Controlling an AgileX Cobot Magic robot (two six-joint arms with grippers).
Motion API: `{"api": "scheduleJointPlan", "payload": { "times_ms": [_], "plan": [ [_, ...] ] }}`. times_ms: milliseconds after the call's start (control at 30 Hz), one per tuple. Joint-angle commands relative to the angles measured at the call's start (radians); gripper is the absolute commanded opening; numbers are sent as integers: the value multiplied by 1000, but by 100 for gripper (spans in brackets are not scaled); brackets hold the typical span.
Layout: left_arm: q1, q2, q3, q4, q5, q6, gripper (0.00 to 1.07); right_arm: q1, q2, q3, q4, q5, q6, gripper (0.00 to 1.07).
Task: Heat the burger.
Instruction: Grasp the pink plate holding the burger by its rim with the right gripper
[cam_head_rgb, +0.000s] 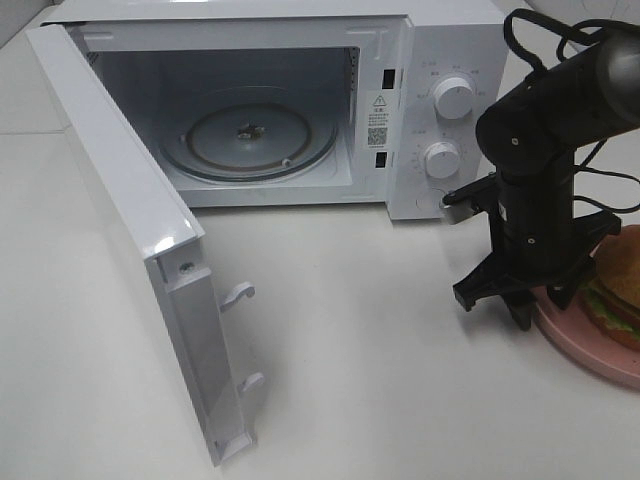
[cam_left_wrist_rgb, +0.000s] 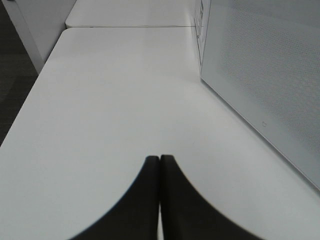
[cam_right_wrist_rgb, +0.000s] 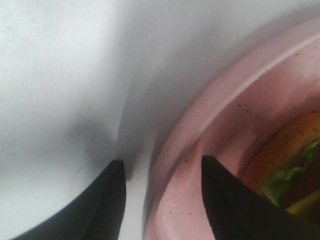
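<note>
The burger (cam_head_rgb: 617, 293), with a golden bun, green lettuce and yellow cheese, lies on a pink plate (cam_head_rgb: 590, 352) at the table's right edge. My right gripper (cam_head_rgb: 540, 308) points down at the plate's near-left rim. In the right wrist view its jaws (cam_right_wrist_rgb: 162, 161) stand apart astride the pink rim (cam_right_wrist_rgb: 225, 115), one finger on the table side and one inside the plate, beside the burger (cam_right_wrist_rgb: 287, 172). The rim is not pinched. My left gripper (cam_left_wrist_rgb: 159, 157) is shut over bare table with nothing in it, and is out of the exterior view.
A white microwave (cam_head_rgb: 440, 60) stands at the back with its door (cam_head_rgb: 130, 220) swung wide open to the left. Its glass turntable (cam_head_rgb: 250, 140) is bare. Two knobs (cam_head_rgb: 452, 98) are on its right panel. The door's mesh face (cam_left_wrist_rgb: 260, 75) rises close to the left gripper.
</note>
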Motion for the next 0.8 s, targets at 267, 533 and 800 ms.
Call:
{"api": "scheduleJointPlan", "payload": {
  "times_ms": [267, 533, 800],
  "plan": [
    [3, -21, 2, -5, -13, -1, 0, 1, 3, -1, 2, -1, -7, 46],
    [3, -21, 2, -5, -13, -1, 0, 1, 3, -1, 9, -23, -7, 46],
    [3, -21, 2, -5, -13, -1, 0, 1, 3, -1, 9, -26, -7, 46]
  ]
}}
